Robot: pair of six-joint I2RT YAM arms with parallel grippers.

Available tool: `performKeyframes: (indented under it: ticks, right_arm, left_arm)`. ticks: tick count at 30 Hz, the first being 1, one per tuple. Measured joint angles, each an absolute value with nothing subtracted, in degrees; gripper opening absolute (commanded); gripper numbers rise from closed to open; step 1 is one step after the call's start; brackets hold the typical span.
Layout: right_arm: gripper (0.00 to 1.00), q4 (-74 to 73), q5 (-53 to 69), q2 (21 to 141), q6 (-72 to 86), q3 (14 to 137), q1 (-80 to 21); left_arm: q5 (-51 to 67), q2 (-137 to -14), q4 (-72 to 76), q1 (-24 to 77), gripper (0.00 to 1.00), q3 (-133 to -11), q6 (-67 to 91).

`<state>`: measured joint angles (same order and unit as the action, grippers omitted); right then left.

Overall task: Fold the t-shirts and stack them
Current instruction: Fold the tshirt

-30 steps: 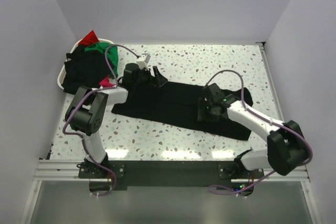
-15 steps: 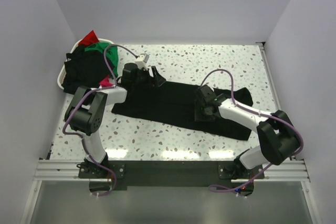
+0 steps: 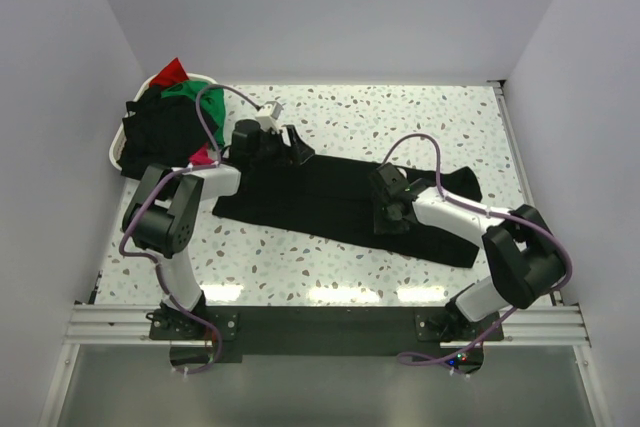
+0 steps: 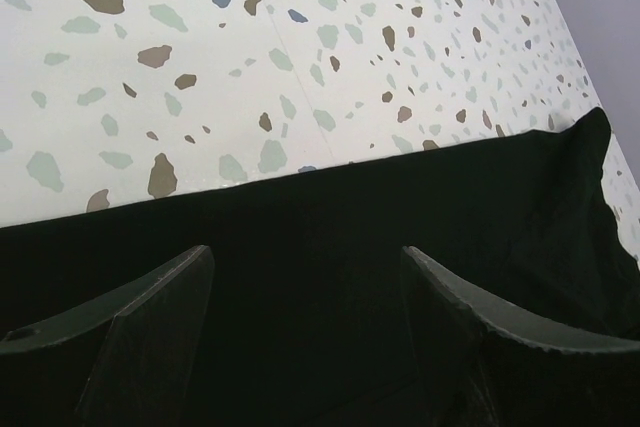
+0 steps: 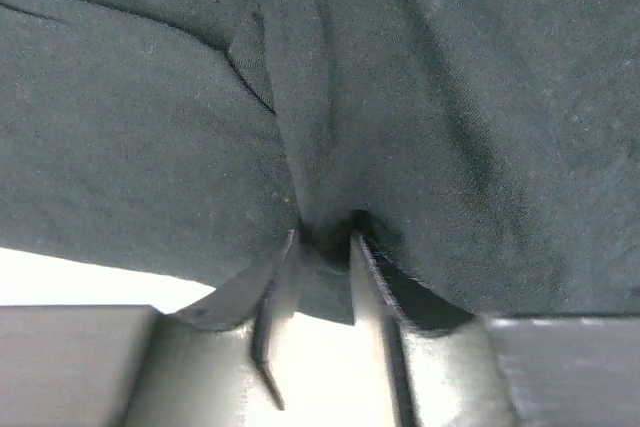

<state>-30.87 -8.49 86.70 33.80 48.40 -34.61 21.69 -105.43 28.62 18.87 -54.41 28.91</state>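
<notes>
- Wide speckled table [image 3: 400, 117], and the black shirt [image 3: 320, 197] lies stretched long across its middle.
- Far left, a white basket [image 3: 114, 152] heaped with black, green and red shirts [image 3: 165, 122], right beside the left arm.
- Over the shirt's far edge, left gripper [image 3: 297, 147], jaws spread.
- Mid-shirt, right gripper [image 5: 325, 242], seemingly pinching a cloth ridge.

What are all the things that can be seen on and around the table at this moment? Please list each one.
black t-shirt: one, black, lying as a long band across the middle of the table
pile of t-shirts: number unclear, black, green, red and pink, heaped in the basket
basket: one, white, far left corner of the table
table: one, pale with coloured speckles, under everything
left gripper: one, dark, open, over the left end of the black t-shirt near its far edge
right gripper: one, dark, closed on a fold of the black t-shirt, right of the middle
</notes>
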Motion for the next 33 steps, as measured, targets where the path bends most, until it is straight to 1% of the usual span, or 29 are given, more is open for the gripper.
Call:
performKeyframes:
  ticks: [1,4,5,8,14,27,33]
  right_arm:
    - [0.23,-30.92,-8.51,86.70,33.89,48.40,-34.61]
    - [0.12,-31.18,-8.56,86.70,34.02,48.42,-34.61]
    - [0.06,-31.24,-8.56,86.70,34.11,48.40,-34.61]
    - [0.00,-31.46,-8.56,86.70,34.22,48.42,-34.68]
    - [0.00,-32.51,-7.97,86.37,34.52,48.42,-35.29]
    - [0.00,-36.64,-6.11,81.36,35.14,49.41,-36.88]
    - [0.05,-36.51,-4.05,81.25,35.35,49.50,-37.12]
  left_arm:
    - [21.69,-105.43,28.62,18.79,0.80,-54.41,28.91]
    - [21.71,-105.43,28.64,18.59,0.80,-54.41,28.91]
    - [21.74,-105.43,28.64,18.52,0.80,-54.41,28.91]
    - [21.76,-105.43,28.69,18.35,0.80,-54.41,28.93]
    - [22.15,-105.43,29.08,17.91,0.80,-54.41,28.93]
    - [22.87,-105.47,29.50,17.15,0.80,-54.00,28.97]
    - [23.46,-105.51,29.65,16.12,0.80,-53.63,28.99]
